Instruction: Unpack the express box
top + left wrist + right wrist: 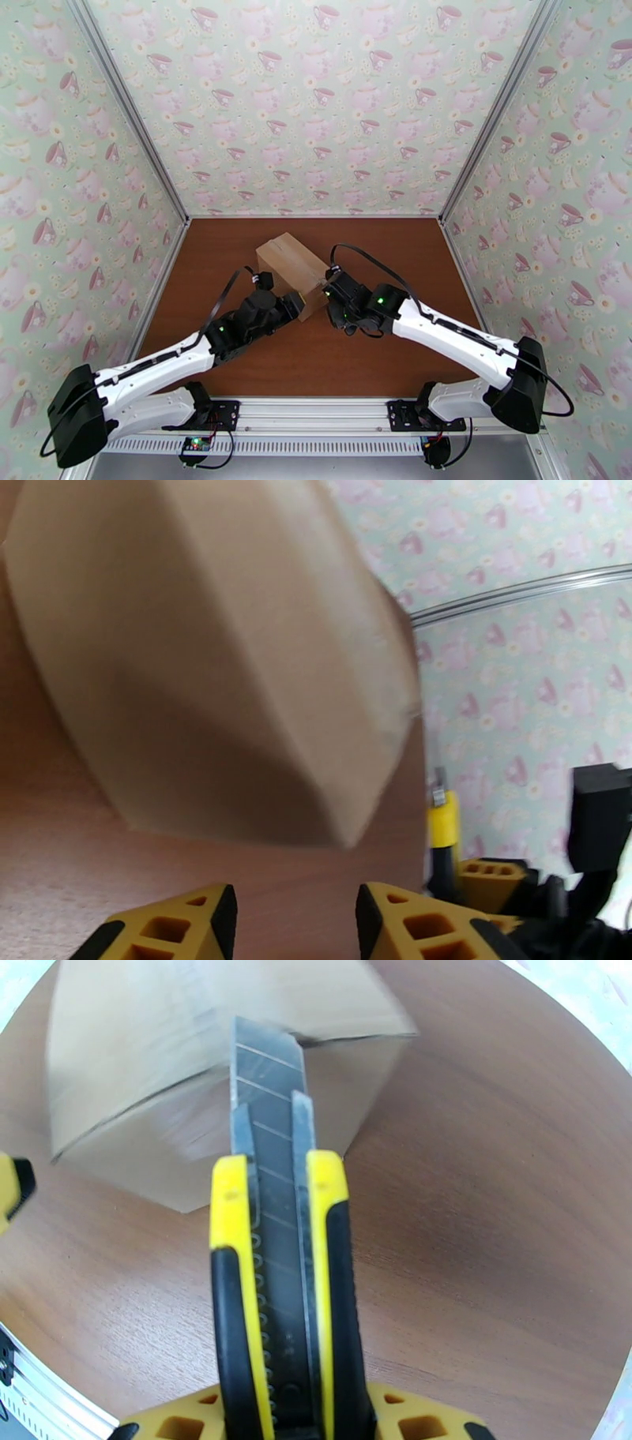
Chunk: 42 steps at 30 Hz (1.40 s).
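The express box (291,267) is a plain brown carton lying at an angle in the middle of the brown table. My left gripper (299,306) sits at its near corner; in the left wrist view the box (213,654) looms just beyond the open gripper (292,930), with bare table between the yellow fingers (178,931). My right gripper (330,286) is shut on a yellow-and-black utility knife (272,1276). The extended blade's tip (267,1047) lies against the top edge of the box (142,1078) by the seam.
The brown table (379,253) is fenced in by teacup-patterned walls (316,103) on three sides. A metal rail (316,410) carrying the arm bases runs along the near edge. The left gripper's fingertip (12,1189) pokes in at the left of the right wrist view.
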### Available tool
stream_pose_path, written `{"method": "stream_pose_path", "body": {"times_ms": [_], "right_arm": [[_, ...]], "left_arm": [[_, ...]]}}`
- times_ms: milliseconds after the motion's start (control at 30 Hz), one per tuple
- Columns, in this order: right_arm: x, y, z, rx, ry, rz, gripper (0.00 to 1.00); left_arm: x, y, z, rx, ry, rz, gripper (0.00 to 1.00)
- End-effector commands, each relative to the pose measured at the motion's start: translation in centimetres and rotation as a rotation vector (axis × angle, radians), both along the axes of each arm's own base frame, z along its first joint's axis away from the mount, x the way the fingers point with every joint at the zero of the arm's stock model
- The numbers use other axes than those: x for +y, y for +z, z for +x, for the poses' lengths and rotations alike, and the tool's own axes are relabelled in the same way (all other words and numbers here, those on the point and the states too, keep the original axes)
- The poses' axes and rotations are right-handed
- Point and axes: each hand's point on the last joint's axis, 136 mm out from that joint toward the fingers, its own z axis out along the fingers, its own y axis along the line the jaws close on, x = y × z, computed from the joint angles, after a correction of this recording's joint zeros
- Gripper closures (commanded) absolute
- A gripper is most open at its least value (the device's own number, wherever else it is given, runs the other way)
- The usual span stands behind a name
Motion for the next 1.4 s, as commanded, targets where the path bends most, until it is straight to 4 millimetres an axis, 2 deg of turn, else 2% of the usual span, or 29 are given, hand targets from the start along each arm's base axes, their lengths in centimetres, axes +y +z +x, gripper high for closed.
{"method": "stream_pose_path", "body": {"times_ms": [0,167,467,1000,1367], "right_arm": [[-0.3,0.8,-0.6,-0.01,0.015,0.001,1.0],[-1.1,0.2,-0.9,-0.014,-0.002,-0.039,1.0],[-2.5,-0.2,0.1,-0.042,-0.069,-0.139,1.0],[-1.3,0.7,1.0,-0.067,-0.066,-0.113,1.0],[-1.1,0.3,1.2,-0.059,-0.063,-0.134,1.0]], "left_arm": [[0.4,0.1,0.0,-0.005,0.019,0.016,0.53],[0.2,0.7,0.2,-0.016,0.012,0.023,0.53],[0.2,1.0,0.5,-0.025,0.011,0.044,0.53],[0.5,1.4,0.7,-0.043,0.022,0.052,0.53],[0.7,1.7,0.7,-0.051,0.031,0.046,0.53]]}}
